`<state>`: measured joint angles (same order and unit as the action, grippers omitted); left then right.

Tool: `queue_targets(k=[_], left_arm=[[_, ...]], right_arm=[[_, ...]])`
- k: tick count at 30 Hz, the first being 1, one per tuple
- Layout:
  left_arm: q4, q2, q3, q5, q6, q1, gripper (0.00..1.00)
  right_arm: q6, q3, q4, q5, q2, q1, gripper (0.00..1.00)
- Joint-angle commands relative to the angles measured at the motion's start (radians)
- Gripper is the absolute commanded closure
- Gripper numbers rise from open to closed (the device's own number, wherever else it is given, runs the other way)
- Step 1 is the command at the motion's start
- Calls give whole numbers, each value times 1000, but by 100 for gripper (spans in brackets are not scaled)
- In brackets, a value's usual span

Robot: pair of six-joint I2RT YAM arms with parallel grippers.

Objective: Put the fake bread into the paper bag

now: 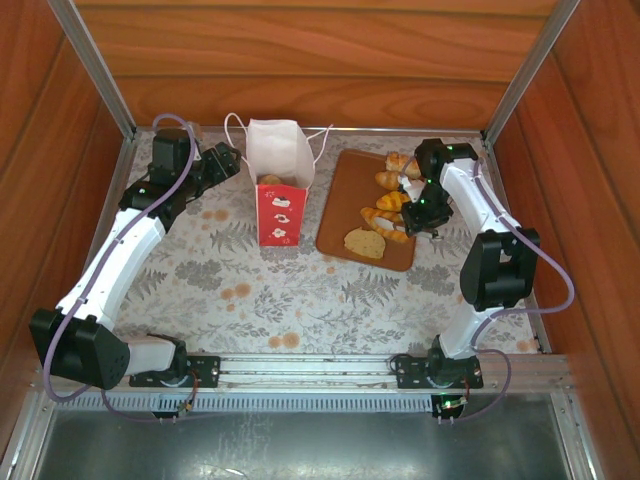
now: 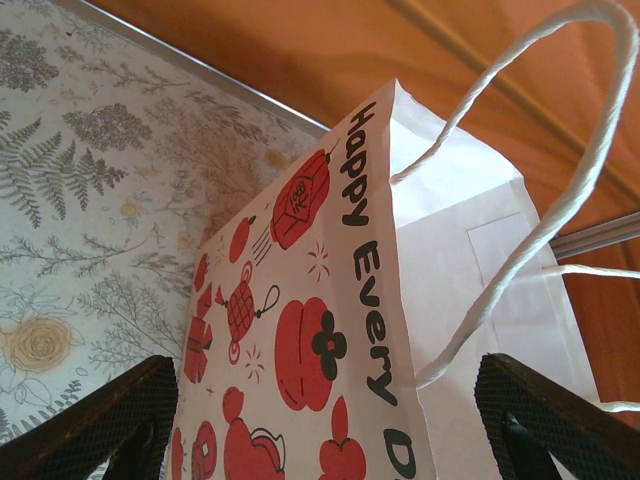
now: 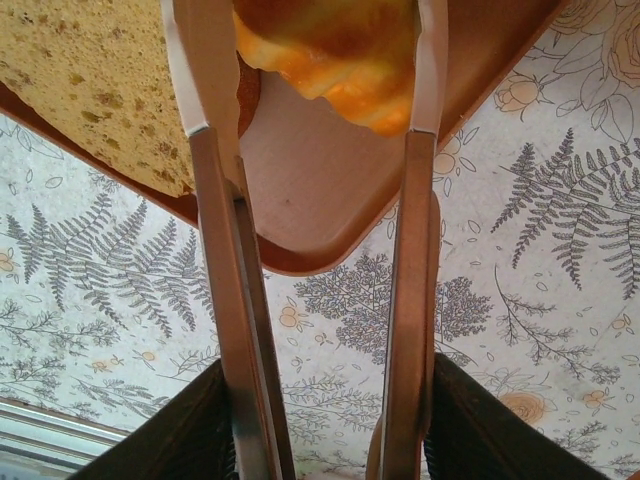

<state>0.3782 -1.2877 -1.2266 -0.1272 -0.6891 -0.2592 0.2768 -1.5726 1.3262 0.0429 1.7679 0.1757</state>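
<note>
Metal tongs (image 3: 225,300) clenched in right gripper (image 3: 325,425) flank croissant (image 3: 335,50) on board (image 3: 320,190); left gripper (image 2: 325,400) spread beside bag (image 2: 290,230).

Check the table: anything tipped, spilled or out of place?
Nothing stands out. The paper bag stands upright, one piece inside; the rest of the fake bread lies on the brown board, one piece between the tongs.

The bag (image 2: 300,330) is matt paper, its handles (image 2: 560,205) twisted string; tongs (image 3: 225,300) are brushed metal, tips white plastic; board (image 3: 320,190) smooth, slice (image 3: 90,70) porous, walls (image 1: 300,50) wood.
</note>
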Motion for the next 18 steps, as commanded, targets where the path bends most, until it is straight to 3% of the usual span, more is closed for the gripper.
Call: queue_targets(k=[1, 18], left_arm=[[-7, 7, 4, 9, -9, 9, 18], [-7, 25, -27, -9, -3, 11, 18]], right_arm=[[-11, -12, 24, -41, -53, -4, 54], [-168, -77, 67, -42, -258, -5, 55]])
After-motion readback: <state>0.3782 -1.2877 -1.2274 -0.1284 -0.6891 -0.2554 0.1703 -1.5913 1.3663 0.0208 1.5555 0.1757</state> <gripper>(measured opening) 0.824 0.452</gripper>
